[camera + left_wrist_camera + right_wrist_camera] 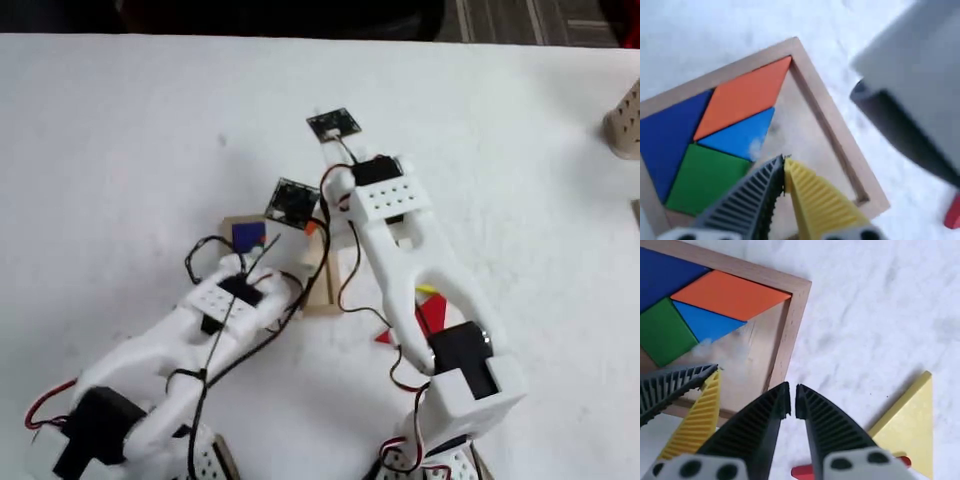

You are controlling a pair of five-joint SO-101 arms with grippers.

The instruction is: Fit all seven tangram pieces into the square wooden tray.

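Observation:
The square wooden tray holds a dark blue triangle, an orange parallelogram, a light blue triangle and a green square. The part of its floor along one rim is bare. My left gripper, one finger grey and one yellow, is shut with nothing in it and hovers over that bare floor. My right gripper has black fingers and is slightly open and empty. It hangs just outside the tray rim. A yellow triangle and a red piece lie on the table near it.
In the high view both arms crowd over the tray, hiding most of it. The red piece and yellow triangle lie under the right arm. A wooden object stands at the table's right edge. The white table stretches wide on the far side.

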